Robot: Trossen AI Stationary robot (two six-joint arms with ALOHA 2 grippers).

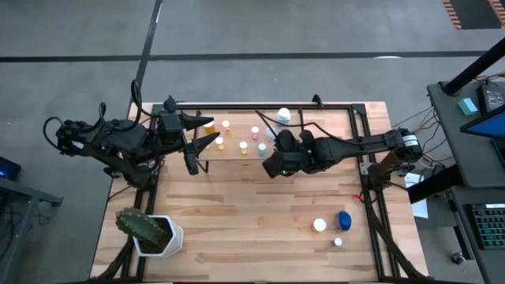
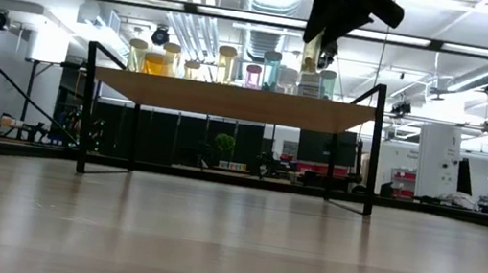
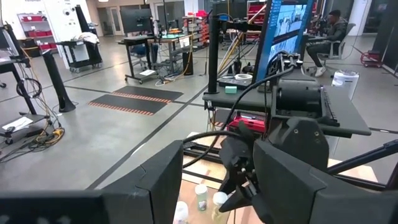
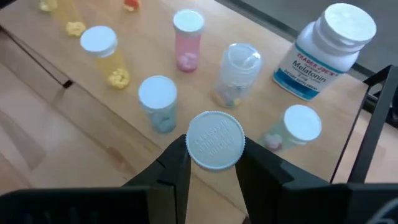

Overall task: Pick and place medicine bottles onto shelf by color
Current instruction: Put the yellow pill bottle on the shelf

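The shelf (image 1: 237,150) stands at the table's far middle. Several small white-capped bottles stand on it: yellow (image 4: 102,53), pink (image 4: 188,37), clear (image 4: 236,71), pale blue (image 4: 157,102), a pale one (image 4: 297,127) and a bigger white Melatonin bottle (image 4: 326,50). My right gripper (image 4: 214,155) is over the shelf's right part (image 1: 271,164) and is shut on a white-capped bottle (image 4: 214,140). My left gripper (image 1: 211,130) hangs open and empty at the shelf's left end. A wider blue bottle (image 1: 344,219) and two small ones (image 1: 319,226) stand on the table at the near right. My right gripper pinches the bottle by the rim of its round white cap (image 4: 193,146) between its two fingers. The fingers come from above, slanting down. The bottle is upright under them, and the cap hides its body. It is over the shelf's near edge; I cannot tell whether it touches the board.
A white pot with a green cactus (image 1: 150,233) stands at the table's near left corner. The shelf's thin black legs (image 2: 87,113) stand on the tabletop. Bare wood lies between the shelf and the near edge (image 1: 252,229).
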